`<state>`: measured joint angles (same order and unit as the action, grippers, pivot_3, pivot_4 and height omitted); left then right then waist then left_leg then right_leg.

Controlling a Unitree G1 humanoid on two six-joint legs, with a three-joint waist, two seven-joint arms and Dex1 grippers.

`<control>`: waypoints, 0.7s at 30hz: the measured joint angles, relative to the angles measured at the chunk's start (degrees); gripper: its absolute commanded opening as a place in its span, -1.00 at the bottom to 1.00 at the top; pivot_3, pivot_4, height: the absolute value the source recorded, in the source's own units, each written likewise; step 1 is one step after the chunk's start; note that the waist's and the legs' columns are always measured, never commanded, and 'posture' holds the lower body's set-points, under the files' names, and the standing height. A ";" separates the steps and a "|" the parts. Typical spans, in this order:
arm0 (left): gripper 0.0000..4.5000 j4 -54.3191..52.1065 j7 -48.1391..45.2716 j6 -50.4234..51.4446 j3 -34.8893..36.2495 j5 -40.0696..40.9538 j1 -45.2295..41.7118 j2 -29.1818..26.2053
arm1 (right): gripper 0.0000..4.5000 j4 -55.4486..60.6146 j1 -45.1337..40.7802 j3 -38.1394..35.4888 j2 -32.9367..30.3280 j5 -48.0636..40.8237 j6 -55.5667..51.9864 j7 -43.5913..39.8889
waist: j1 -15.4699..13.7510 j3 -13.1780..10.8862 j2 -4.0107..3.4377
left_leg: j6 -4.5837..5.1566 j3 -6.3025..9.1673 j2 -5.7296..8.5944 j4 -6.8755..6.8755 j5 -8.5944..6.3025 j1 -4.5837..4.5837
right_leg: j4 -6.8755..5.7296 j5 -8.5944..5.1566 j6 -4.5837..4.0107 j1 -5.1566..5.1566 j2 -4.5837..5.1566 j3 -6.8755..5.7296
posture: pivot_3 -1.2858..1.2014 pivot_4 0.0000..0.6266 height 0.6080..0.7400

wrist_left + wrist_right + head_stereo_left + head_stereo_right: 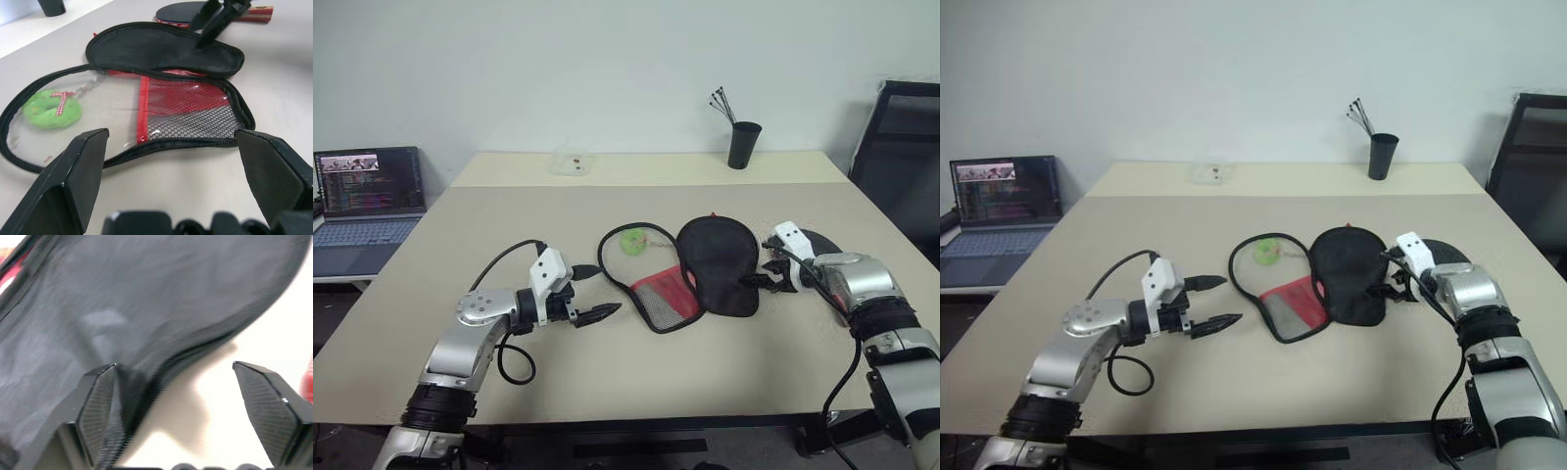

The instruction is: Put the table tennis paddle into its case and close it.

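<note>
Table [607, 382], case [695, 269] lengthwise left-right

Bare table [607, 382] lies open in front of the case [690, 269]. Behind it the way is free up to the black cup [743, 145]. The table tennis paddle [195, 11] crowds its right side.

White wall [607, 59], beige table [636, 377], black chair [901, 157]

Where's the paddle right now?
The table tennis paddle lies flat on the table's right side, just beyond the open case, behind the right end effector.
</note>
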<state>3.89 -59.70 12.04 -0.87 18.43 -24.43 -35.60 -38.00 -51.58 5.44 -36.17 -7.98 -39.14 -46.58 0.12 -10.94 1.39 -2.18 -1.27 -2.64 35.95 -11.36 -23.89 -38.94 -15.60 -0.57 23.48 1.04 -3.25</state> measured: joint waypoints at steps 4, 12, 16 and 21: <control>1.00 0.04 -0.17 0.00 -0.04 0.01 -0.91 0.20 | 0.94 6.06 2.12 -4.53 -2.17 -1.22 -1.76 1.05 | -0.01 0.00 0.00 | 0.00 -0.05 -0.01 0.00 0.00 0.00 | 0.00 0.00 0.00 0.01 0.00 0.04 | 0.03 -0.52 1.00; 1.00 -0.08 -0.99 0.19 -1.10 0.03 -2.32 1.61 | 0.99 24.03 16.09 -15.73 -5.11 -4.80 -9.42 8.08 | -0.11 0.00 0.00 | 0.00 -0.14 0.01 0.02 0.00 0.05 | -0.02 0.01 0.02 0.01 0.01 0.17 | 0.03 -0.52 1.00; 1.00 -0.12 -1.89 0.28 -1.57 0.06 -3.44 2.00 | 0.99 26.56 20.78 -17.82 -5.22 -4.63 -10.05 11.67 | 0.06 0.00 0.00 | 0.01 -0.27 0.02 0.02 0.00 0.11 | -0.02 0.02 0.04 0.02 -0.01 0.31 | 0.03 -0.52 1.00; 1.00 0.44 -3.03 0.28 -2.41 0.01 -5.09 2.18 | 0.99 24.67 21.17 -17.87 -4.95 -4.47 -9.25 14.35 | 0.35 0.00 0.00 | 0.01 -0.36 0.00 0.01 -0.01 0.17 | -0.04 0.02 0.04 0.02 -0.09 0.42 | 0.03 -0.52 1.00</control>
<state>4.33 -62.73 12.32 -3.27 18.44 -29.53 -33.42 -13.33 -30.41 -12.43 -41.12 -12.46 -48.39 -32.24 0.47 -10.93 1.40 -2.17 -1.63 -2.63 35.96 -11.37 -23.72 -38.98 -15.59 -0.53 23.50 0.94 -2.83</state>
